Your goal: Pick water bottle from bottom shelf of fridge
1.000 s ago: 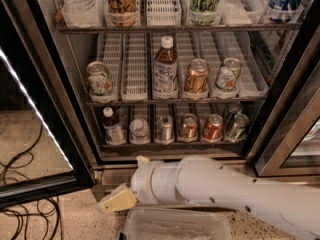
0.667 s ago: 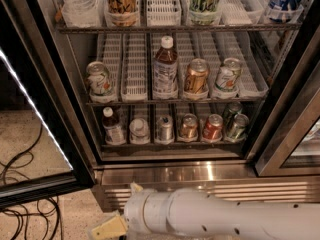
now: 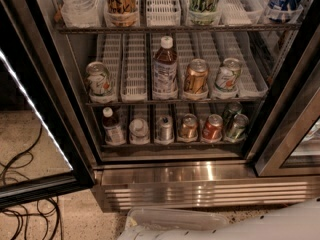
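The fridge [image 3: 200, 184] stands open, its glass door swung to the left. On the bottom shelf [image 3: 175, 145] the small clear water bottle [image 3: 139, 130] with a white cap stands upright in the second lane from the left. It is between a dark brown drink bottle [image 3: 113, 127] and a silver can [image 3: 165, 129]. My gripper is out of view, below the lower edge of the picture. Only a stretch of my white arm [image 3: 285, 224] shows at the bottom right, well below and in front of the shelf.
Three more cans [image 3: 212, 127] fill the right lanes of the bottom shelf. The rack above holds cans and a brown bottle [image 3: 165, 68]. A clear plastic bin [image 3: 170, 218] lies on the floor before the louvred base. Black cables [image 3: 25, 204] lie at the left, beside the door [image 3: 35, 134].
My arm has sunk and pulled back toward the bottom right. The gripper, seen low left of centre before, has left the picture. The shelves look unchanged.
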You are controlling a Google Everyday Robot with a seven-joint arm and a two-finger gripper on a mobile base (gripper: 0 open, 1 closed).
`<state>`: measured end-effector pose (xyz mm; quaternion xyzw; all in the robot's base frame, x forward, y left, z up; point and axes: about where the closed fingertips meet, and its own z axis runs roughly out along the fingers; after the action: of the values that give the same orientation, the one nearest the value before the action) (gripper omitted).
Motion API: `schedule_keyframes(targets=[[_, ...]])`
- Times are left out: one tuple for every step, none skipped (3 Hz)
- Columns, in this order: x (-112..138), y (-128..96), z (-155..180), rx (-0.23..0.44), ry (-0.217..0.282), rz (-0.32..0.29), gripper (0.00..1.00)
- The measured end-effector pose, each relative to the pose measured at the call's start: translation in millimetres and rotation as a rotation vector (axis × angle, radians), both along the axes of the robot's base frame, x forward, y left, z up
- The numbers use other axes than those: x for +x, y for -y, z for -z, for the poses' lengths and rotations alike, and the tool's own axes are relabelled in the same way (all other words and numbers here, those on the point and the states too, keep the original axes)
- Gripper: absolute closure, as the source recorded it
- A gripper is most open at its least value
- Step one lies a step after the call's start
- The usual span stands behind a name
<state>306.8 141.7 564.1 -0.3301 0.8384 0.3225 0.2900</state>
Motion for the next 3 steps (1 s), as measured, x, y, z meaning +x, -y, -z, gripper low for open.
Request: schedule_keyframes(targets=[[1.6, 0.7, -0.3, 0.0, 0.005, 0.006, 0.0], [10.1, 7.4, 8.3, 0.005, 0.009, 0.077, 0.0], [10.1, 36.9, 21.5, 0.013, 0.013, 0.242, 0.0]])
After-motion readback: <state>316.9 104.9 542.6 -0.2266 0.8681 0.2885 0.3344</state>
